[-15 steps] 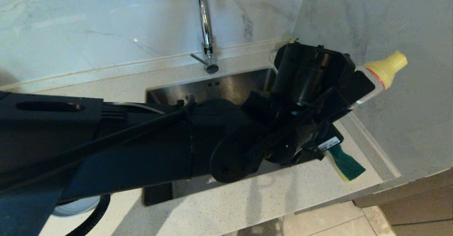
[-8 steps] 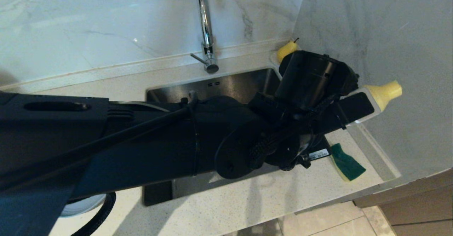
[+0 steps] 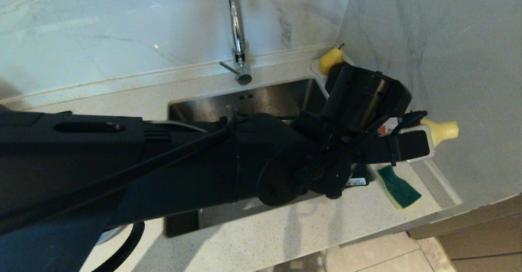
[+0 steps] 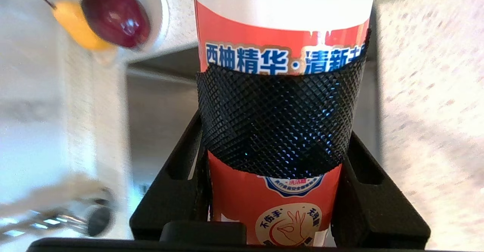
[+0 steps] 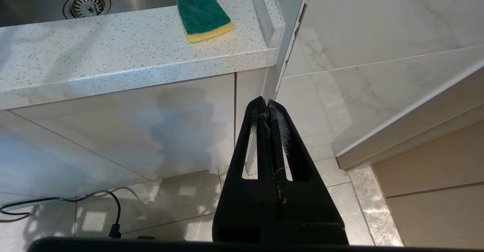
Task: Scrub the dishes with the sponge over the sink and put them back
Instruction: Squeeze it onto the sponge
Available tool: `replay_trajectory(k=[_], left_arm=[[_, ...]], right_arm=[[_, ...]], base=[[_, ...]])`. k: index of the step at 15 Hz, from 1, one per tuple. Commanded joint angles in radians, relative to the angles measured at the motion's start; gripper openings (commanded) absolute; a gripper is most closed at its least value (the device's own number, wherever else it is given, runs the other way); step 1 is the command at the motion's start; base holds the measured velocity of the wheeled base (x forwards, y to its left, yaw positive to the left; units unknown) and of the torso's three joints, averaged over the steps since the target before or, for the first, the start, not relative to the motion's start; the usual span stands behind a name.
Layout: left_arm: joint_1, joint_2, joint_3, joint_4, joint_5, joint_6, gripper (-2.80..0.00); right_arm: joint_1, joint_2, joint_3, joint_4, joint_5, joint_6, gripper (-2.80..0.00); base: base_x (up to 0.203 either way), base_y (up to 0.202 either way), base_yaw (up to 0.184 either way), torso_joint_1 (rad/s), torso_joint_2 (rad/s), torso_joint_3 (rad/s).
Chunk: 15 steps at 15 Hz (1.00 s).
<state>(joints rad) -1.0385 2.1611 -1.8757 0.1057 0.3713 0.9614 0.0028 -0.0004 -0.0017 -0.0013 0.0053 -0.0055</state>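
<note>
Centrally, left claw [image 4: 280, 138] clamping detergent bottle [image 4: 283, 25], label "西柚精华"

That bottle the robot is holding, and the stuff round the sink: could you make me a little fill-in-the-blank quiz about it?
1. The left gripper is shut on a detergent bottle with a ____ cap.
2. The sponge lies on the counter with its ____ side up.
3. The right gripper, out in front of the counter, holds ____.
4. The tap stands behind the ____.

Missing words: yellow; green; nothing; sink
</note>
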Motion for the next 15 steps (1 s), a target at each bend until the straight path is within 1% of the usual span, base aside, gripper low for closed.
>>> replay_trajectory(k=[1,2,4,5,6,8,10,12,15], left_arm=[[0.0,0.006,0.0,0.0,0.01,0.056,-2.8],[0.0,0.009,0.0,0.0,0.019,0.075,-2.8],[0.0,0.022,0.0,0.002,0.064,0.107,-2.8],[-0.001,0.028,0.0,0.0,0.076,0.14,-2.8],[-0.002,0.033,0.0,-0.002,0.08,0.155,-2.8],[-0.002,0.052,0.001,-0.01,0.095,0.153,-2.8],[-0.004,0.072,0.003,-0.044,0.139,0.157,-2.8],[-0.006,0.085,0.005,-0.044,0.158,0.163,-2.8],[-0.021,0.118,0.003,-0.048,0.215,0.156,-2.8]], right_arm=[[0.0,-0.001,0.0,0.0,0.001,-0.001,-2.8],[0.0,-0.001,0.0,0.0,0.001,-0.001,-2.8],[0.0,-0.001,0.0,0.0,0.001,-0.001,-2.8],[0.0,-0.001,0.0,0.0,0.001,-0.001,-2.8],[0.0,-0.001,0.0,0.0,0.001,-0.001,-2.8],[0.0,-0.001,0.0,0.0,0.001,-0.001,-2.8],[0.0,-0.001,0.0,0.0,0.001,-0.001,-2.8],[0.0,-0.001,0.0,0.0,0.001,-0.001,-2.8],[0.0,-0.001,0.0,0.0,0.001,-0.001,-2.8]], base=[[0.0,0.0,0.0,0.0,0.0,0.0],[0.0,0.0,0.0,0.0,0.0,0.0],[0.0,0.0,0.0,0.0,0.0,0.0],[0.0,0.0,0.0,0.0,0.0,0.0],[0.0,0.0,0.0,0.0,0.0,0.0],[0.0,0.0,0.0,0.0,0.0,0.0],[0.0,0.0,0.0,0.0,0.0,0.0],[0.0,0.0,0.0,0.0,0.0,0.0],[0.0,0.0,0.0,0.0,0.0,0.0]])
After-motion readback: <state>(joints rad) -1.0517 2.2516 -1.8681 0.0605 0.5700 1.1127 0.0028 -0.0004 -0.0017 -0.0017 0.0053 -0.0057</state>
